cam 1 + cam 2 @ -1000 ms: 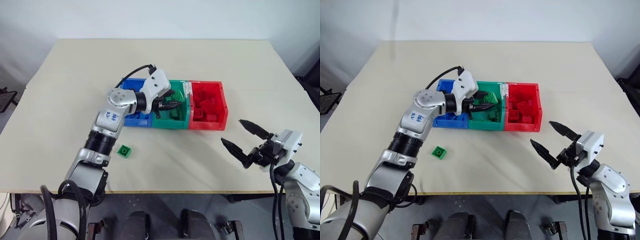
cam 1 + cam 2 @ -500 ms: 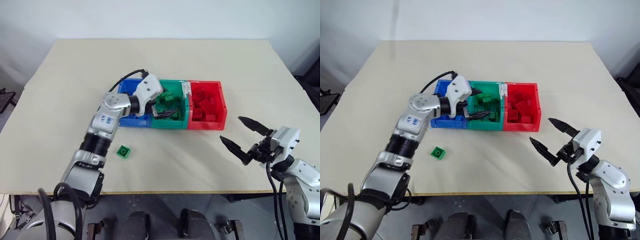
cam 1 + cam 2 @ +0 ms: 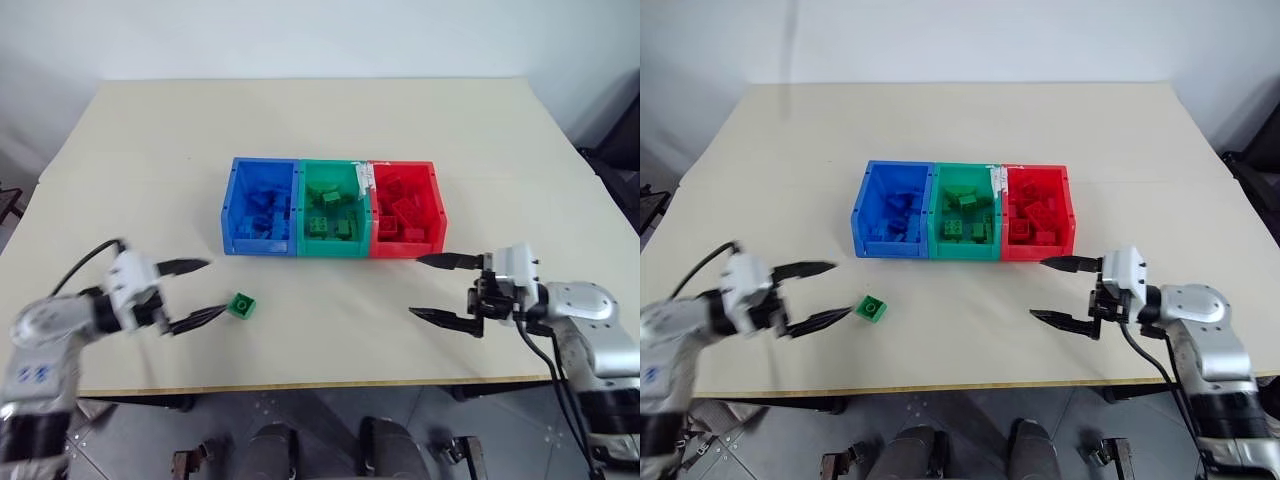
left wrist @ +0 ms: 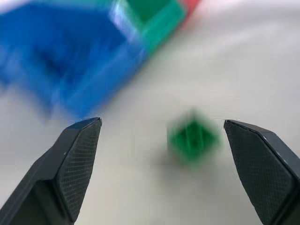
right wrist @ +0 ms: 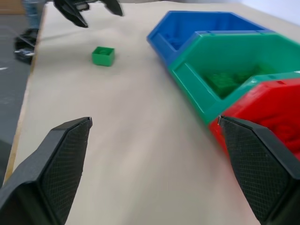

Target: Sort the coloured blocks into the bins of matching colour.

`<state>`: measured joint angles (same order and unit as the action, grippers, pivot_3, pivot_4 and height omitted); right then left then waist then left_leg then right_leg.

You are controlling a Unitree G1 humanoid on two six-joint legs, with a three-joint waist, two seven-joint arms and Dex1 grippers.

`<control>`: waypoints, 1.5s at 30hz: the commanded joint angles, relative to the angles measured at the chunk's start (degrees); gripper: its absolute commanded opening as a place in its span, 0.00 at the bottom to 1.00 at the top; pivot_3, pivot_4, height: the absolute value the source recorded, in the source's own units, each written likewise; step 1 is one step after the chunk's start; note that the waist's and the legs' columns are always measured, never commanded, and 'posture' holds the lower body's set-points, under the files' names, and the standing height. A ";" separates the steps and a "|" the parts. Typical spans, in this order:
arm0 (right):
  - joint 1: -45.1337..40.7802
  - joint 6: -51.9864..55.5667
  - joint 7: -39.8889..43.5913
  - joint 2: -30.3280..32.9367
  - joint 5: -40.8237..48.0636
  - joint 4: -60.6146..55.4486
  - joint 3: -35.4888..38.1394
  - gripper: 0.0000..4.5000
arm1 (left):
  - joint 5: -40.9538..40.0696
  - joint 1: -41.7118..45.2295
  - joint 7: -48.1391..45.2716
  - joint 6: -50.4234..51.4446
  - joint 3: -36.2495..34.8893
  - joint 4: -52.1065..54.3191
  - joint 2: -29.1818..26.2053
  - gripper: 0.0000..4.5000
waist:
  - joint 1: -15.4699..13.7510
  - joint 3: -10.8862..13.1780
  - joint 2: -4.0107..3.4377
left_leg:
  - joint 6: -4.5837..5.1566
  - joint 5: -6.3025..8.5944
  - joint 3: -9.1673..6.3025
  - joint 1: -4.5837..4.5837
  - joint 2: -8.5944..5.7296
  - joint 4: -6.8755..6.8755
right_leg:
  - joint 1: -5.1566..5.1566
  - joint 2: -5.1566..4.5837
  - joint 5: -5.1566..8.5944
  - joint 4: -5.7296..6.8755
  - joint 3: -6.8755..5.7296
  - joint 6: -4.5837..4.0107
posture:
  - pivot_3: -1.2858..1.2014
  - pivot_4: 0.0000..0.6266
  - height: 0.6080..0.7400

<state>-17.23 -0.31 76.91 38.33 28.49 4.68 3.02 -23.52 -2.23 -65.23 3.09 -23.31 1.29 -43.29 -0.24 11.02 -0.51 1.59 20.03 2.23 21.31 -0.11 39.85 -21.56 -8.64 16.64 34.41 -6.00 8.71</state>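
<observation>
Blue (image 3: 258, 246), green (image 3: 333, 249) and red (image 3: 405, 250) bins stand joined in a row at mid-table, each holding several blocks of its own colour. One green block (image 3: 241, 305) lies loose on the table in front of the blue bin. My left gripper (image 3: 215, 288) is open near the front left, its lower fingertip just short of that block; the left wrist view has the block (image 4: 192, 137) ahead between the fingers. My right gripper (image 3: 416, 287) is open at the front right, pointing left, in front of the red bin.
A white tag (image 3: 364, 178) sits on the rim between the green and red bins. The beige table (image 3: 330, 120) is bare behind the bins and, but for the loose green block, between the grippers. Its front edge runs close under both arms.
My left arm has pulled back out of the green bin to the front left, and its gripper has opened. My right gripper has swung to point left and shifted a little left.
</observation>
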 commanded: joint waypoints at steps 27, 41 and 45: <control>3.38 -1.85 2.60 2.39 -0.10 -1.51 2.70 1.00 | 2.25 9.23 34.02 52.58 18.41 36.42 5.03 0.99 | -0.90 -0.02 -0.09 | -0.03 0.11 0.08 -0.04 0.01 -0.02 | 0.00 0.07 0.00 -0.02 0.06 -0.01 | 0.52 0.24 1.00; 3.85 -2.24 0.75 1.66 -0.36 -2.07 2.54 1.00 | 3.55 12.88 37.12 55.39 23.97 31.21 7.71 0.85 | -1.12 -0.02 -0.09 | -0.03 0.11 0.05 -0.02 -0.01 0.02 | 0.05 0.06 0.00 -0.08 0.05 -0.01 | 0.52 0.24 1.00; 4.53 -2.05 -0.03 1.71 -0.31 -2.82 2.60 1.00 | 4.88 11.91 36.87 52.39 24.99 29.66 6.93 0.56 | -1.09 -0.02 -0.09 | -0.03 0.11 0.05 -0.02 -0.01 0.01 | 0.05 0.06 0.00 -0.10 0.05 -0.01 | 0.52 0.24 1.00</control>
<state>-13.01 -2.27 77.28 39.99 27.66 4.16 4.70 -19.63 10.54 -28.14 57.53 1.05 31.17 -35.93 -1.33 11.00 -0.60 1.56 20.14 2.29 21.28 -0.12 39.85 -21.51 -8.58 16.64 34.30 -5.95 8.70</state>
